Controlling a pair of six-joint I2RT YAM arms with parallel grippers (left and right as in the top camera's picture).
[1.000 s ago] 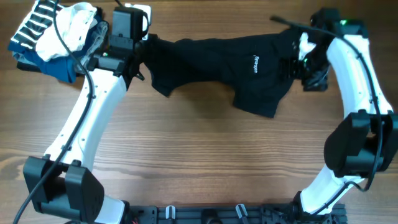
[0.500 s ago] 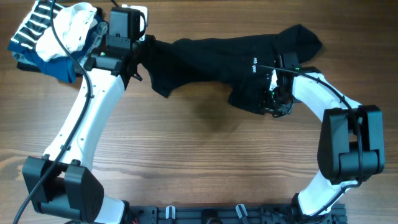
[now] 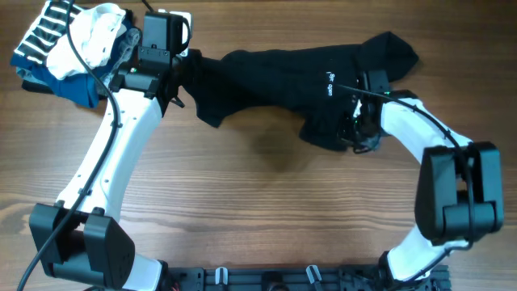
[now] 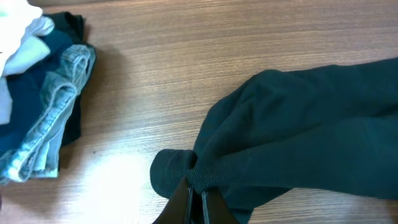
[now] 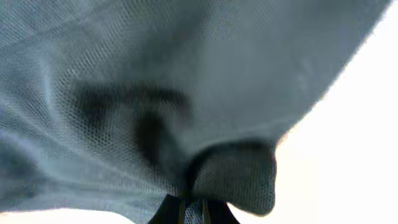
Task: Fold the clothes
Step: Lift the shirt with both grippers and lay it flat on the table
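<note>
Fabric filled both grips: the left pincer (image 4: 194, 200) was pressed together on a bunched corner of the black garment (image 3: 266, 73), and the right pincer (image 5: 191, 208) pinched a fold of its weave. Gripped at two places like that, the cloth lay drawn out along the far side of the table (image 3: 258, 202), probably so it could be lifted and spread out. The left arm (image 3: 121, 153) reached toward the far-left corner, beside the pile of other clothes (image 3: 77, 44). The right arm (image 3: 420, 121) curled inward from the right edge.
</note>
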